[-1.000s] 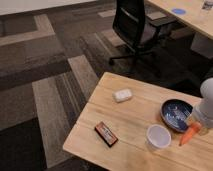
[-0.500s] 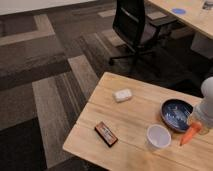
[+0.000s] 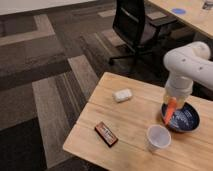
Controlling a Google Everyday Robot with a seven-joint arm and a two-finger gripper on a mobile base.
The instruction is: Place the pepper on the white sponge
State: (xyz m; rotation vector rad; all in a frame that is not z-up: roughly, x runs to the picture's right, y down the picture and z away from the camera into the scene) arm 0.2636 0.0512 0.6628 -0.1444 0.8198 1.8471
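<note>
Camera view: the hand [image 3: 173,101] hangs near the tabletop's [image 3: 135,131] far edge, over the left rim of the blue bowl [image 3: 186,119]. It is closed on the top of the pepper [image 3: 170,112], which hangs point-down and slightly tilted, its tip over the bowl's left rim and seemingly clear of it. The sponge [image 3: 122,95] lies well to the left, near the tabletop's far edge, with bare wood around it.

Risks, as I judge them: only the pepper's upper end is pinched, so the long body could swing or slip out during the sideways carry, and it would then drop onto the wood or into the bowl. If the hand travels low, the pepper tip could catch the bowl rim. The sponge is a small, rounded pad; a tapered pepper released off-centre or from too high would likely roll off it, and a push while lowering could shove the light pad toward the far edge.

Around: 1 translucent cup [image 3: 158,137] stands near the front edge, just left of the bowl, and 1 red-and-black box [image 3: 106,134] lies toward the front-left corner. Both sit nearer the front than a straight line to the sponge, so nothing appears to block it. An office chair [image 3: 134,26] stands on the carpet beyond.
</note>
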